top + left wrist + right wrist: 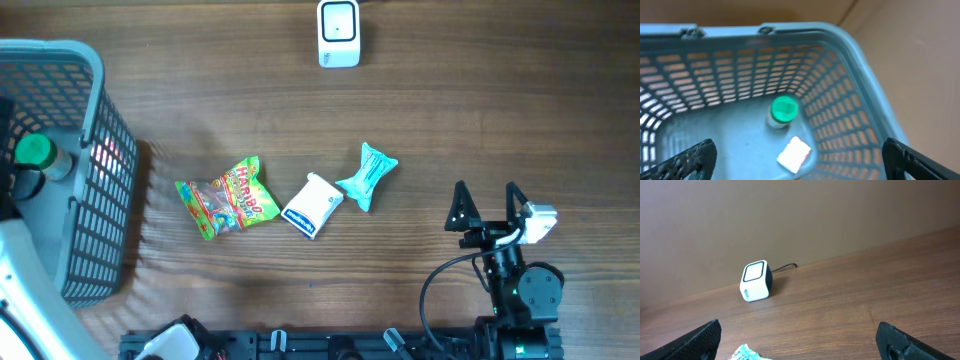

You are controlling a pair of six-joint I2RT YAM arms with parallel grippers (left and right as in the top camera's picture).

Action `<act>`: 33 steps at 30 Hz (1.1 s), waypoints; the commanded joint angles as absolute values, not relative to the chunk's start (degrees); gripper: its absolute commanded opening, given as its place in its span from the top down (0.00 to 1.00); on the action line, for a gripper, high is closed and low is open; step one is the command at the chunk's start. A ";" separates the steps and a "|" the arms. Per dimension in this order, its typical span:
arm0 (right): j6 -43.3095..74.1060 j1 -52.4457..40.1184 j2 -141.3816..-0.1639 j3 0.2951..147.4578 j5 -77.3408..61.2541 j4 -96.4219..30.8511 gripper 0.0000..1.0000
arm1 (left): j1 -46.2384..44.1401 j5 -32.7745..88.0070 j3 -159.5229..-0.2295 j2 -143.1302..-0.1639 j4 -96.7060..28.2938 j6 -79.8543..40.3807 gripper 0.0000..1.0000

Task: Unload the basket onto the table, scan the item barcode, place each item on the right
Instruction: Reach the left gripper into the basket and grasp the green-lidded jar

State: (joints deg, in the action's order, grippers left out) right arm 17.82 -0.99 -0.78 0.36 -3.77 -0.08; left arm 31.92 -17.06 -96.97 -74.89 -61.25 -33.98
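Several things can go wrong from here. The teal packet is crinkled and thin, so it can slip or be folded when it is gripped, and its barcode can be hidden from the scanner. The white pack lies just beside it, perhaps touching, so it can be pushed or taken together by mistake. On which face the barcode is printed cannot be told, so a wrong face can be shown.

The right pincer is held wide open and nothing is held in it. The teal packet lies near it, to its left on the surface, with the white pack and the sweets bag further left; the scanner stands well apart, at the far edge. The left pincer is also spread wide and empty, above the basket, where a green-capped bottle is seen.
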 commanded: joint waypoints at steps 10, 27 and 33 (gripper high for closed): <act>18.20 -1.21 -0.54 0.30 -2.98 0.08 0.00 | 34.89 -15.22 -97.86 -98.78 -58.65 -36.25 0.00; 18.20 -1.21 -0.54 0.30 -2.98 0.08 0.00 | 35.16 -14.76 -97.45 -116.07 -47.70 -26.96 0.00; 18.20 -1.21 -0.54 0.30 -2.98 0.08 0.00 | 35.16 -14.76 -97.45 -118.85 -44.64 -26.94 0.00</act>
